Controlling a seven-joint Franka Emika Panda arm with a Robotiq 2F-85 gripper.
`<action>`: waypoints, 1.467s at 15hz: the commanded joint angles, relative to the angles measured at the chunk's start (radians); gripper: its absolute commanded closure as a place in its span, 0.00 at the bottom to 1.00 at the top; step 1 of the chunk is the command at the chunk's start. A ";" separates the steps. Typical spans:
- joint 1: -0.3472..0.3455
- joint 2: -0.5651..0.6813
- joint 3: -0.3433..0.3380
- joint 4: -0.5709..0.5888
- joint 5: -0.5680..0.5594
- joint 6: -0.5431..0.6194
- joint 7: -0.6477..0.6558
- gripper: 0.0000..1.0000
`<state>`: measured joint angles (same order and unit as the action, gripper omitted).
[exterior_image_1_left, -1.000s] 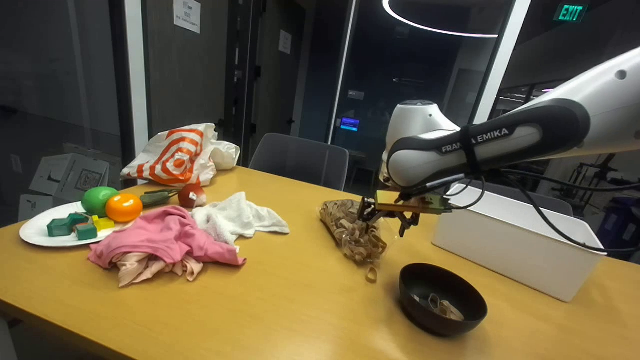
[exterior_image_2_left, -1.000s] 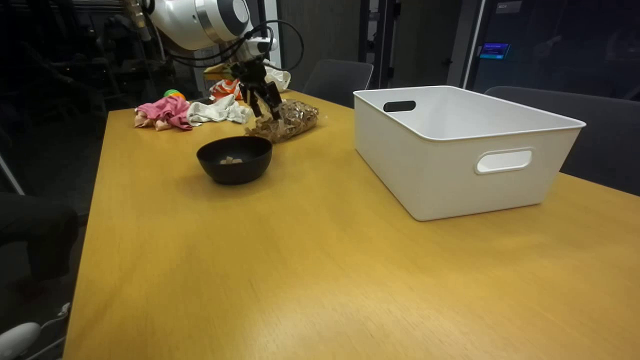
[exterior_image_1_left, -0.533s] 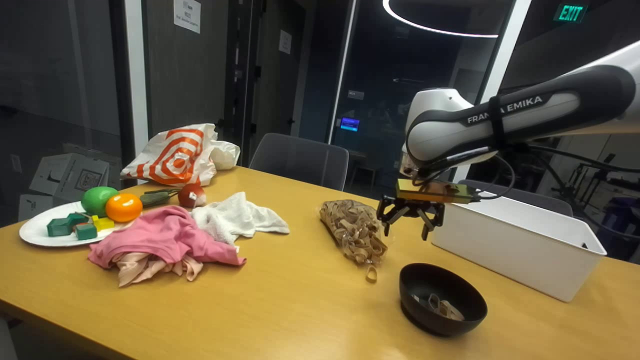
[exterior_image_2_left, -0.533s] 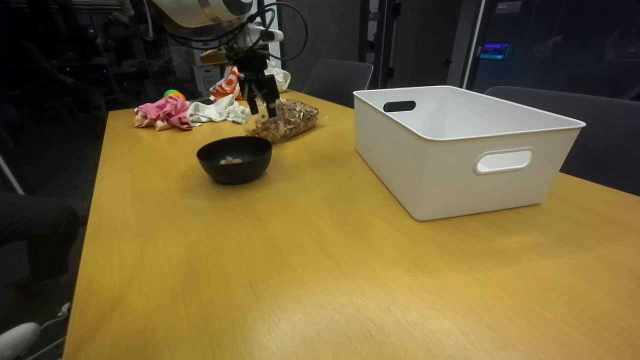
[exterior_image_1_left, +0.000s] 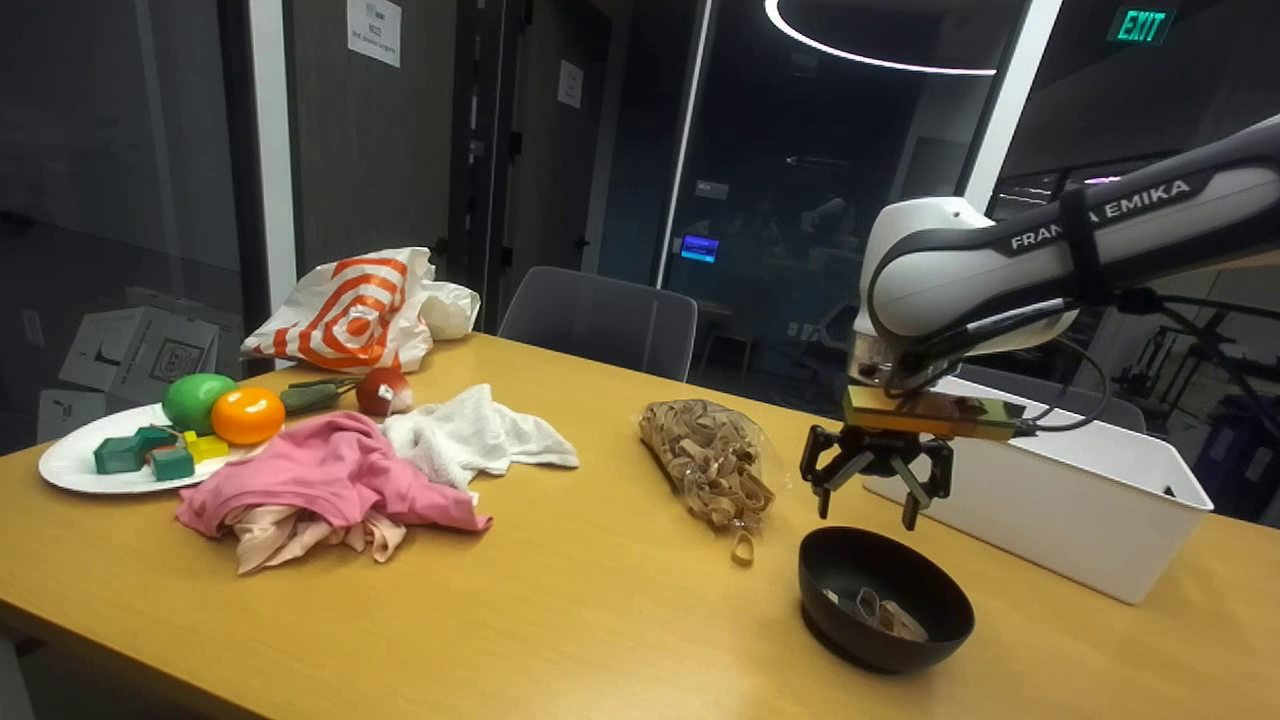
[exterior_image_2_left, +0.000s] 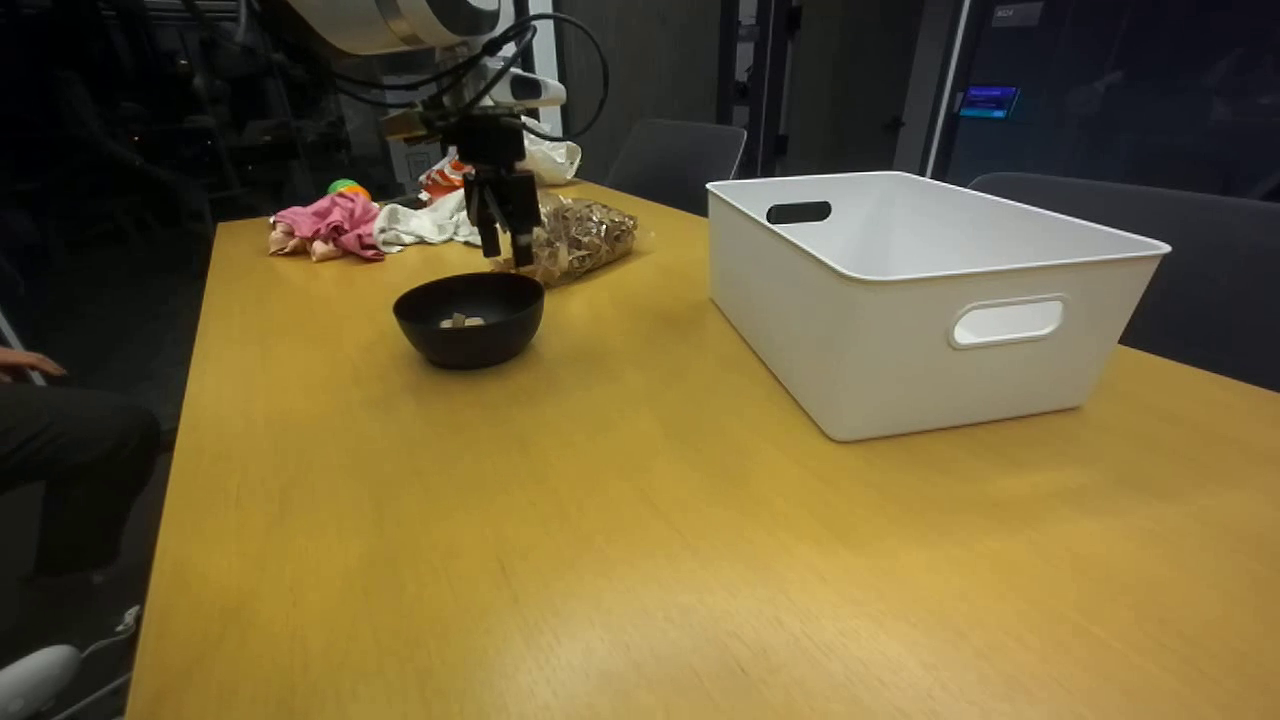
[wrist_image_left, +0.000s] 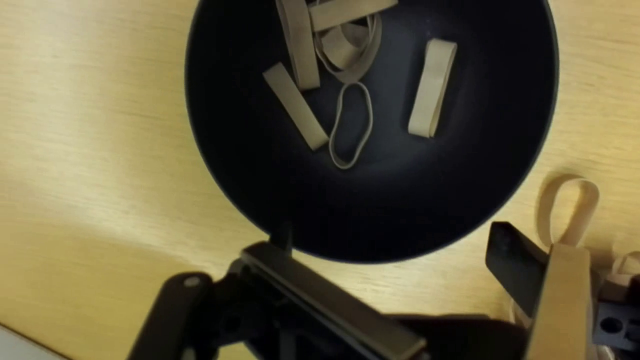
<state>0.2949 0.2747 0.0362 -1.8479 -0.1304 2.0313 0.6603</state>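
Note:
My gripper (exterior_image_1_left: 866, 512) stands open with nothing between its fingers, above the table at the bin-side edge of the black bowl (exterior_image_1_left: 850, 640). In the wrist view the jaws are spread wide, and the bowl's rim passes just beyond the fingertips (wrist_image_left: 515, 265). Inside the bowl lie several tan rubber bands (wrist_image_left: 432, 90), some flat and some looped. A clear bag of tan bands (exterior_image_1_left: 705, 460) rests on the table beside the bowl; in an exterior view the gripper partly covers this bag (exterior_image_2_left: 590, 240). One loose band (exterior_image_1_left: 742, 548) lies at the bag's mouth.
A white bin (exterior_image_1_left: 1040, 520) stands close behind the gripper. Farther along the table are a white cloth (exterior_image_1_left: 480, 440), a pink cloth (exterior_image_1_left: 340, 470), a white plate (exterior_image_1_left: 75, 470) with toy pieces and a red-and-white plastic bag (exterior_image_1_left: 350, 310). A person's leg (exterior_image_2_left: 70, 470) shows beside the table.
The gripper has left the bag of bands, turned, and moved over to the bowl. Its jaws have stayed open. Bag, bowl and bands lie as before.

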 joint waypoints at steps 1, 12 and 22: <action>-0.020 -0.107 0.028 -0.108 0.023 0.003 0.041 0.00; -0.050 -0.121 0.077 -0.121 0.161 -0.026 0.031 0.00; -0.069 -0.054 0.053 -0.116 0.112 0.005 0.054 0.00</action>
<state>0.2429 0.2023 0.0923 -1.9714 -0.0025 2.0290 0.6971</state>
